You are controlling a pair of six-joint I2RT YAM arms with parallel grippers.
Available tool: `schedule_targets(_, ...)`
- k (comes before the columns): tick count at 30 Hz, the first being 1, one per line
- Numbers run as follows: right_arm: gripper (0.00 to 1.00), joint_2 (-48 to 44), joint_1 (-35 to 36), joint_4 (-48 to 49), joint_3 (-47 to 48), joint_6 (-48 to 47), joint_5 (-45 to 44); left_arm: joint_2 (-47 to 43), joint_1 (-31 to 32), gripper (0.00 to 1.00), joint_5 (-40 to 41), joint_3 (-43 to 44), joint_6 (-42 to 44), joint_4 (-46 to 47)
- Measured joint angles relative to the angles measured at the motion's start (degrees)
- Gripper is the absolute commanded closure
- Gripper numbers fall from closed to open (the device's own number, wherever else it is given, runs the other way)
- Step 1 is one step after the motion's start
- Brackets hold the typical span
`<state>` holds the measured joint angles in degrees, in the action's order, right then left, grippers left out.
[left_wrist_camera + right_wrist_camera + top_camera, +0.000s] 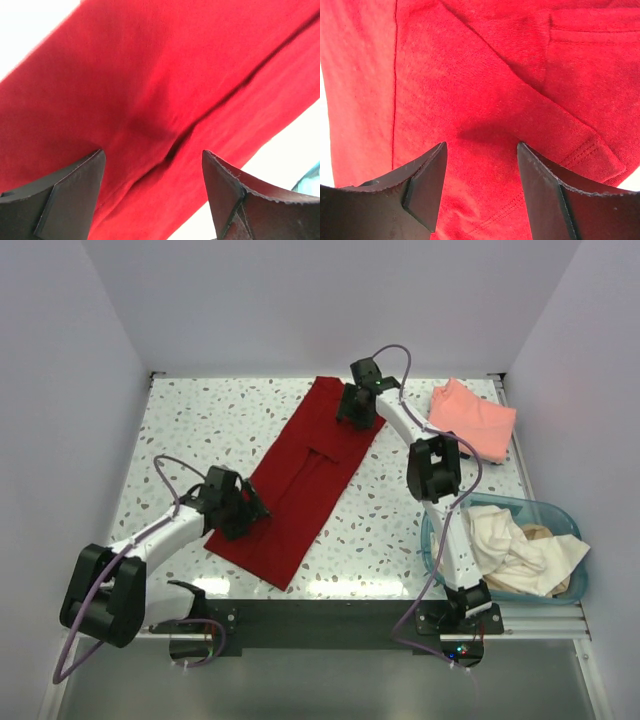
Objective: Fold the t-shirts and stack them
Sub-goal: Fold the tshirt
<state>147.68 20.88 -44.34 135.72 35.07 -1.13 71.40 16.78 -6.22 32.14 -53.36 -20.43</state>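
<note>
A dark red t-shirt (305,480) lies folded into a long strip, running diagonally from the far middle of the table to the near left. My left gripper (248,508) hovers open over its near-left edge. In the left wrist view the left gripper (153,151) has only flat red cloth (150,75) between its fingers. My right gripper (355,418) stands open over the strip's far end. The right wrist view shows the right gripper (481,144) just above a folded sleeve hem (570,145), gripping nothing. A salmon-pink t-shirt (475,418) lies folded at the back right.
A translucent teal basket (555,505) at the near right holds crumpled cream-white t-shirts (515,545). White walls close in the speckled table (200,430) on three sides. The right arm (432,468) stretches across between the basket and the red shirt.
</note>
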Motion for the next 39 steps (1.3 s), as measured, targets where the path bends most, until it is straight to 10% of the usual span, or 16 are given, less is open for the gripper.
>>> schedule_targets(22,0.25,3.8,-3.5,5.5,5.2,-4.8,3.9,14.6,33.6,0.13,3.1,10.9,-18.7,2.8)
schedule_targets(33,0.20,1.2,-3.9,6.4,1.7,-10.2,4.8,14.7,38.5,0.11,1.5,12.3,-11.6,5.7)
schedule_targets(39,0.23,-12.3,-4.0,6.0,-15.4,-10.3,6.4,-1.3,37.7,0.03,6.6,12.1,-6.0,-1.5)
